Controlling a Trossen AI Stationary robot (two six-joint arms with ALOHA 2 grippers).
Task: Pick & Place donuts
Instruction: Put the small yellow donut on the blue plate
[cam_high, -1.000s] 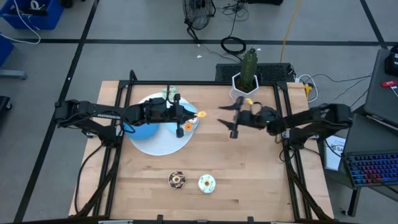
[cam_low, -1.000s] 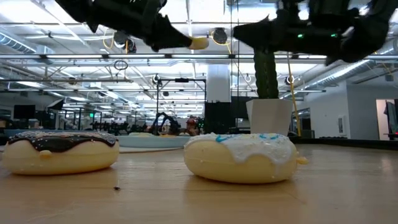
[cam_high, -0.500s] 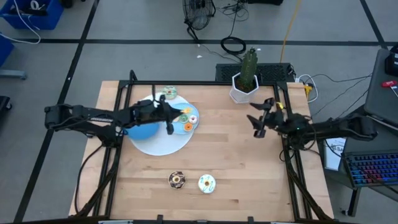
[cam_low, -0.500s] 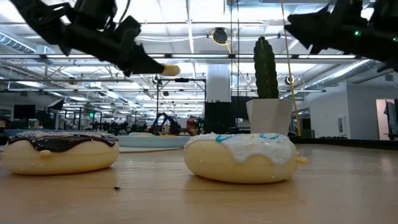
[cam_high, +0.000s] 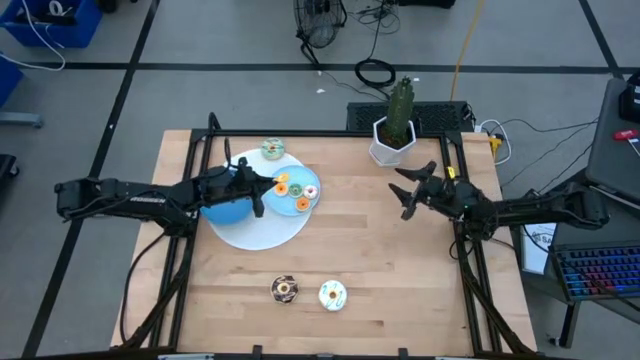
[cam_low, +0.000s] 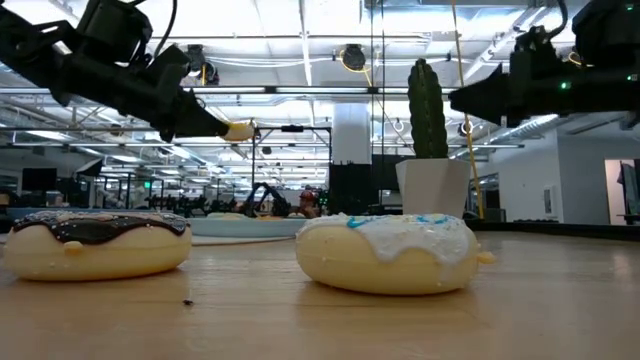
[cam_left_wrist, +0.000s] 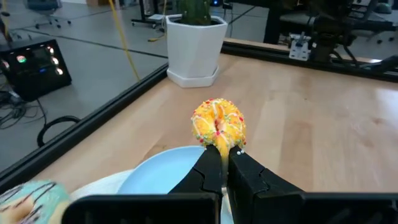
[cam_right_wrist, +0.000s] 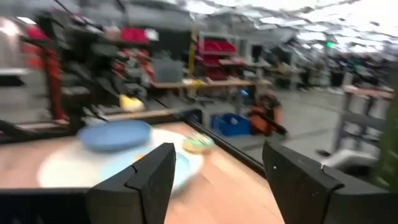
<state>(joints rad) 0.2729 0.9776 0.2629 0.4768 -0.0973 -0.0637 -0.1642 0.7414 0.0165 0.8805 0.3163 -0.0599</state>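
My left gripper (cam_high: 268, 187) hangs over the light blue plate (cam_high: 260, 235), shut on a yellow-orange sprinkled donut (cam_left_wrist: 219, 123). In the low view that donut (cam_low: 240, 130) sits high above the table. A green donut (cam_high: 272, 150) and an orange one (cam_high: 301, 203) lie on the plate. A chocolate donut (cam_high: 284, 289) and a white one with blue icing (cam_high: 332, 295) lie flat on the wood near the near edge. My right gripper (cam_high: 404, 192) is open over bare wood right of centre, touching nothing. My left gripper pinches the yellow-orange donut between its two fingers (cam_left_wrist: 208, 171) by the rim of the ring (cam_left_wrist: 221, 148) nearest the gripper. The fingers come from the table's left, slanting slightly down. The donut is lifted clear above the plate and stands out beyond the fingertips.
A blue bowl (cam_high: 225, 210) sits on the plate's left part, under my left arm. A white pot with a cactus (cam_high: 395, 130) stands at the far edge. Black frame rails run along the table's sides. Bare wood lies between the plate and my right gripper.
My left gripper has drawn back toward the table's left edge and come lower, still holding the donut, from over the plate's right side to further left over it. My right gripper has pulled back toward the right edge, away from the plate.
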